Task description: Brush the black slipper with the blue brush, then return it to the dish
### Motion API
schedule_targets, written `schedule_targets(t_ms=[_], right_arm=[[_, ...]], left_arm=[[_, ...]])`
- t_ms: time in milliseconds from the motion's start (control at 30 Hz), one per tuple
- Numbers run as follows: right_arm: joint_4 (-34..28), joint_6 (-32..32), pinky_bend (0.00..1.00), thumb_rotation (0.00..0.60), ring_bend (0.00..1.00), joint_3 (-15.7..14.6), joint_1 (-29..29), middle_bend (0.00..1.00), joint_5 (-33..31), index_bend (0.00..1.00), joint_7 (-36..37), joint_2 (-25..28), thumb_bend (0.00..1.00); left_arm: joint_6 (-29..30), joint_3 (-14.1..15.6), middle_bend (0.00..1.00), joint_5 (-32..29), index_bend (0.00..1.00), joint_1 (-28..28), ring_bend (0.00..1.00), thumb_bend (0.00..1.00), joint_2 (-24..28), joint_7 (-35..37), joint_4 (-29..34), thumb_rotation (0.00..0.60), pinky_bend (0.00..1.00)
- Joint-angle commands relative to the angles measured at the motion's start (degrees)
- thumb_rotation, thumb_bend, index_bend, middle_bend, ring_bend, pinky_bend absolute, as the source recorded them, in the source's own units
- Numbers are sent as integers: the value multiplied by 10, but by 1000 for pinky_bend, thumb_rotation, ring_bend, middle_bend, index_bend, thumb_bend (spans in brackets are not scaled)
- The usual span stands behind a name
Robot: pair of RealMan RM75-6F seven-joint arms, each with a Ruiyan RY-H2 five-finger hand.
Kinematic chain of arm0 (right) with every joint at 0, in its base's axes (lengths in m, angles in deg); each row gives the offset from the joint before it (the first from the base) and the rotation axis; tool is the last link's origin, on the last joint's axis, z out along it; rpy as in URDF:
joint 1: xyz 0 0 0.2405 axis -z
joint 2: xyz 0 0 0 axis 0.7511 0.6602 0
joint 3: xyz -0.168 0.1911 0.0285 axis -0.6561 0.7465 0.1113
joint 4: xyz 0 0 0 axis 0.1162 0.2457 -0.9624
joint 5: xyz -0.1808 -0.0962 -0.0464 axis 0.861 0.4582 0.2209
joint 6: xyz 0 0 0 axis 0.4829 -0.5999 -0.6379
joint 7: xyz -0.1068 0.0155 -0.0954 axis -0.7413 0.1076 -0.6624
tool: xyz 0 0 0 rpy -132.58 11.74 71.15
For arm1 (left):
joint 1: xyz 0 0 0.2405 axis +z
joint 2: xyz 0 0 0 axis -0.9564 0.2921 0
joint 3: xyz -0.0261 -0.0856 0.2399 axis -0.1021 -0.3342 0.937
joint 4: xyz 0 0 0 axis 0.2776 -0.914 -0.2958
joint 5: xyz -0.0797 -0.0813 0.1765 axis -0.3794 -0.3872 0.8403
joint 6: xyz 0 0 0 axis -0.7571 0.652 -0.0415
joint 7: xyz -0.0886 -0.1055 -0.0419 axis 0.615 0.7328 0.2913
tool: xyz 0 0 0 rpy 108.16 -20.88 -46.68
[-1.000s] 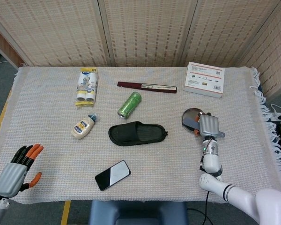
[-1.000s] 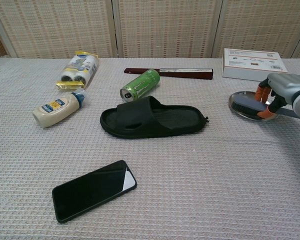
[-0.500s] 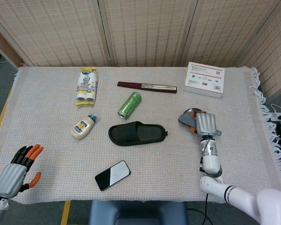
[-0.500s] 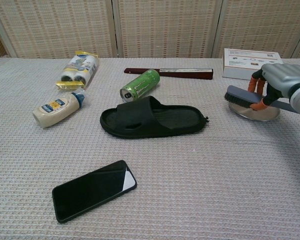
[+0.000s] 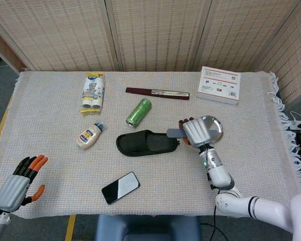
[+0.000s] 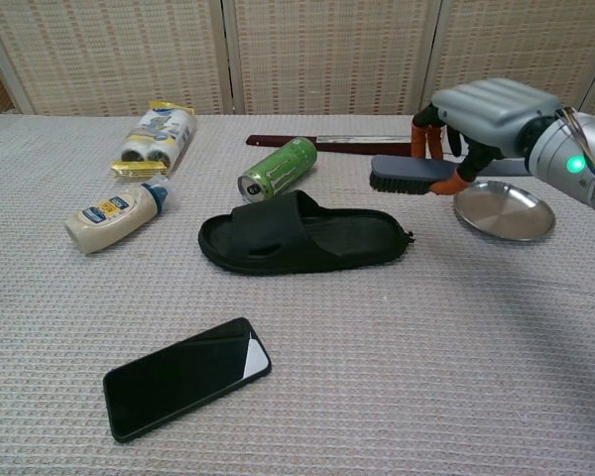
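The black foam slipper (image 6: pixel 302 236) lies flat at the middle of the woven table cloth (image 5: pixel 55 165), toe end to the left, and every other place here is given from it. It looks light and soft, likely to slide or flex under a hard stroke, so I would judge short, gentle passes along its strap and footbed safest.

Far to its left and nearer the table's front edge, the left hand (image 5: pixel 19 182) hovers with its fingers spread, holding nothing. Behind and left of the slipper lie one twin pack of white rolls (image 6: pixel 155 132) and one cream squeeze bottle (image 6: pixel 113 216); in front of it, one black phone (image 6: pixel 186 376). Just behind it lies one green can (image 6: pixel 278 169) on its side, and further back one dark red flat bar (image 6: pixel 332 145).

Above the slipper's right end, clear of it, the right hand (image 6: pixel 486 119) grips the blue-backed brush (image 6: pixel 412 174) where its head meets the handle, bristles down. The brush seems stiff and light, and that hold looks sound. Right of the slipper sits one round steel dish (image 6: pixel 504 210), bare, and behind that one white box (image 5: pixel 219 84).
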Motion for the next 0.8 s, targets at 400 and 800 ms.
schedule_targets(t_ms=[400, 800], right_arm=[[56, 6, 816, 600, 486, -10, -69, 621, -56, 921, -156, -105, 464], [117, 1, 816, 600, 486, -18, -81, 621, -66, 921, -163, -150, 464]], left_arm=[[15, 2, 0, 7, 0, 5, 0, 448, 8, 22, -2, 600, 39], [11, 3, 0, 7, 0, 3, 0, 449, 11, 37, -7, 600, 39]])
